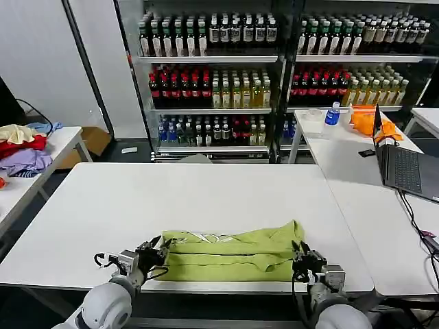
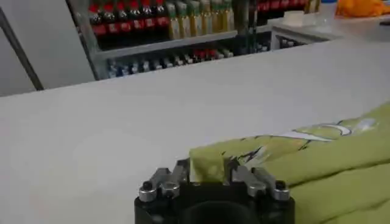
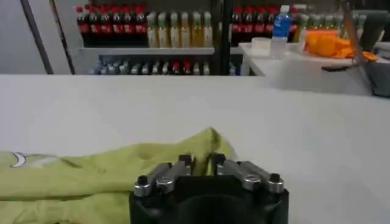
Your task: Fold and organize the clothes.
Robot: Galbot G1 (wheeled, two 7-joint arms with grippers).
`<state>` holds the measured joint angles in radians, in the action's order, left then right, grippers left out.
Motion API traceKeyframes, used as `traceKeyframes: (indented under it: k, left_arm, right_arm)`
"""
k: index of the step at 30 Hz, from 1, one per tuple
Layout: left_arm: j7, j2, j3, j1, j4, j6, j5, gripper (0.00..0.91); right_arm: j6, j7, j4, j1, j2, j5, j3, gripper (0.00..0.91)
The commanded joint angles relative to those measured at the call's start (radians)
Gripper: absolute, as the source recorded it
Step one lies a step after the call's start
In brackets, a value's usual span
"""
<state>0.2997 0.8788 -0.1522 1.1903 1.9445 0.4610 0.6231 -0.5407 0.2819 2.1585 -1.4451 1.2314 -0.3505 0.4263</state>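
A yellow-green T-shirt (image 1: 230, 253) lies folded into a long strip along the near edge of the white table (image 1: 171, 199), with a small white print near its far edge. My left gripper (image 1: 152, 251) is shut on the shirt's left end (image 2: 208, 167). My right gripper (image 1: 302, 259) is shut on the shirt's right end, where the cloth (image 3: 201, 152) rises in a peak between the fingers. In the left wrist view a flap of the fabric stands pinched in my left gripper (image 2: 207, 173). In the right wrist view my right gripper (image 3: 202, 165) pinches the cloth.
A second white table (image 1: 357, 178) on the right carries a laptop (image 1: 405, 168), an orange cloth (image 1: 367, 120), a phone and a blue-capped bottle. A table at the left (image 1: 41, 154) holds piled clothes. Drink shelves (image 1: 274, 68) stand behind. The table beyond the shirt is bare.
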Motion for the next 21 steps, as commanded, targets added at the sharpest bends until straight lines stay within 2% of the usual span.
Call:
traceKeyframes:
  k: [1, 11, 19, 20, 21]
  left_arm:
    - [0.043, 0.062, -0.065, 0.096, 0.085, 0.007, 0.025, 0.907]
    - [0.080, 0.200, -0.060, 0.090, 0.009, 0.023, 0.076, 0.907]
    - [0.085, 0.246, -0.084, 0.076, -0.026, 0.022, 0.149, 0.907]
    - [0.087, 0.250, -0.084, 0.077, -0.028, 0.019, 0.151, 0.877]
    - [0.088, 0.254, -0.086, 0.080, -0.030, 0.015, 0.151, 0.695]
  right_arm:
    - [0.032, -0.009, 0.072, -0.084, 0.004, 0.061, 0.032, 0.907]
    - [0.041, -0.006, 0.090, -0.119, 0.009, 0.065, 0.053, 0.907]
    - [0.047, -0.007, 0.104, -0.138, 0.010, 0.067, 0.059, 0.907]
    - [0.048, -0.007, 0.106, -0.140, 0.011, 0.067, 0.060, 0.907]
    - [0.048, -0.006, 0.107, -0.141, 0.011, 0.067, 0.061, 0.907]
